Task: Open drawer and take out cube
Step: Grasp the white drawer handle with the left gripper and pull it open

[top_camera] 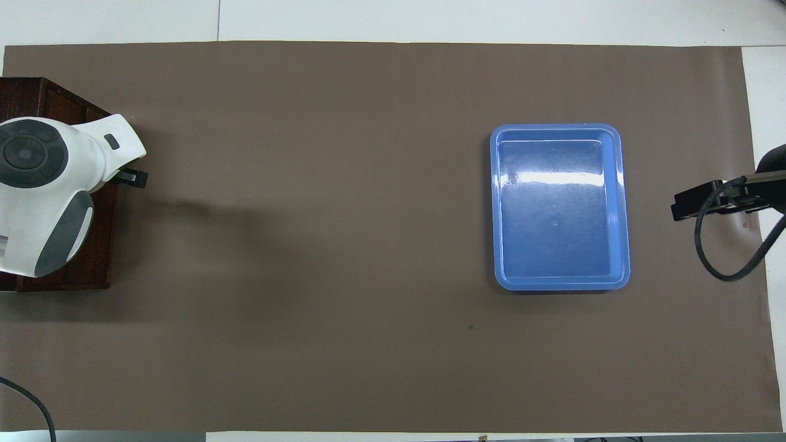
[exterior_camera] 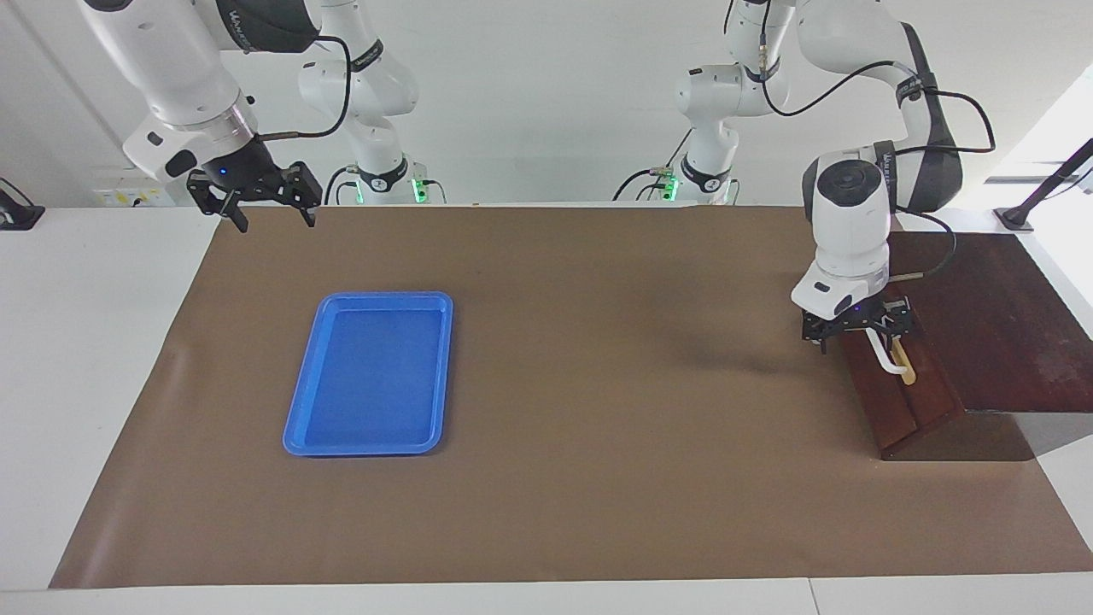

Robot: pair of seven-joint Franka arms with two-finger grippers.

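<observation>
The dark reddish-brown drawer (exterior_camera: 901,401) is shut in its dark wooden box (exterior_camera: 999,325) at the left arm's end of the table. My left gripper (exterior_camera: 858,336) is down at the drawer front, fingers apart on either side of the upper part of the white bar handle (exterior_camera: 890,363). In the overhead view the left arm covers most of the drawer (top_camera: 101,245), and only a black tip of the gripper (top_camera: 134,178) shows. My right gripper (exterior_camera: 254,205) waits open and empty over the mat's edge by the robots; it also shows in the overhead view (top_camera: 694,207). The yellow cube is hidden.
A flat blue tray (exterior_camera: 371,376) lies empty on the brown mat (exterior_camera: 598,384) toward the right arm's end; it also shows in the overhead view (top_camera: 559,209).
</observation>
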